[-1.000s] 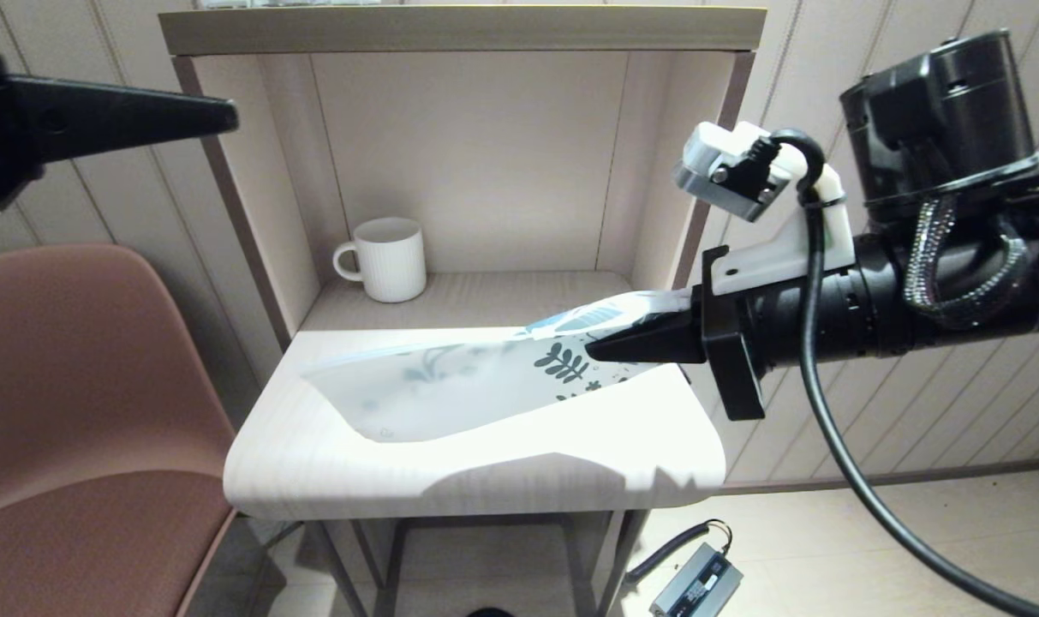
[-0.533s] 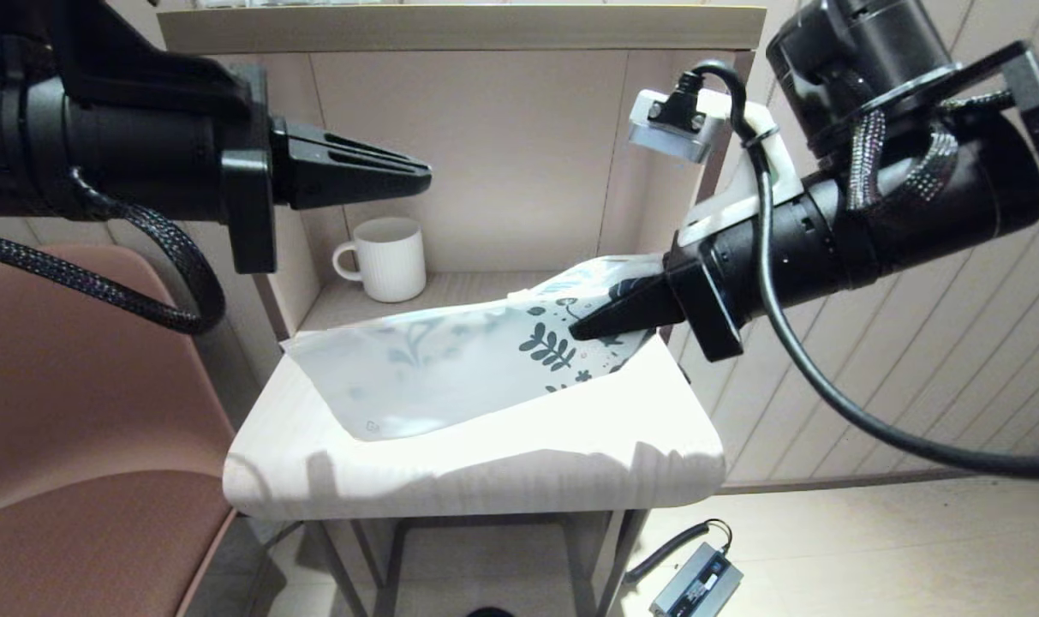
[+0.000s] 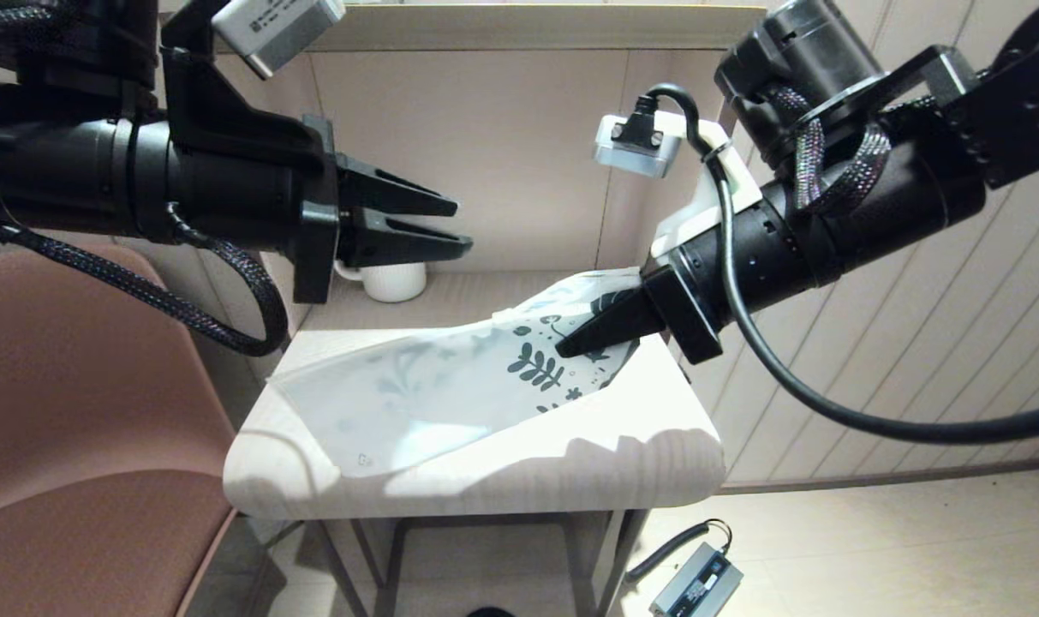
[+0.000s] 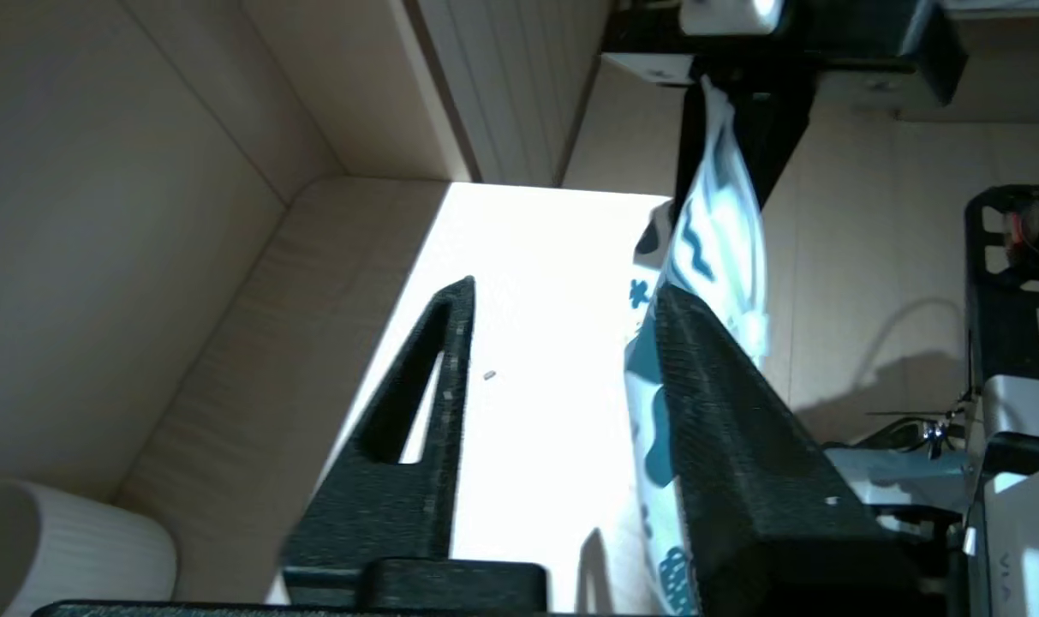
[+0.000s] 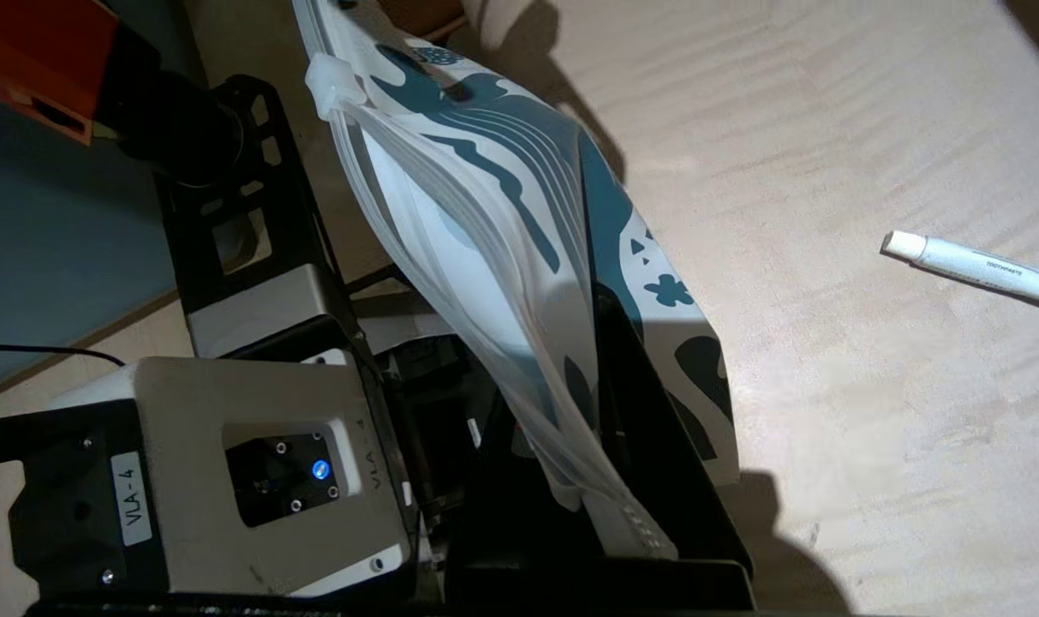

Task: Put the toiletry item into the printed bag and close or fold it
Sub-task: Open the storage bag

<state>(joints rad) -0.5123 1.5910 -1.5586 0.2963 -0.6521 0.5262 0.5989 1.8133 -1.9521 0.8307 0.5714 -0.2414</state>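
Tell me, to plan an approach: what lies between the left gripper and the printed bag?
Nothing; the head view shows only open air from left gripper to printed bag, above the table.

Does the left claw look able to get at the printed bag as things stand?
Probably yes. The left claw hangs open above the table, with nothing between it and the printed bag. The right claw pinches only the leaf-printed end, leaving the pale end free.
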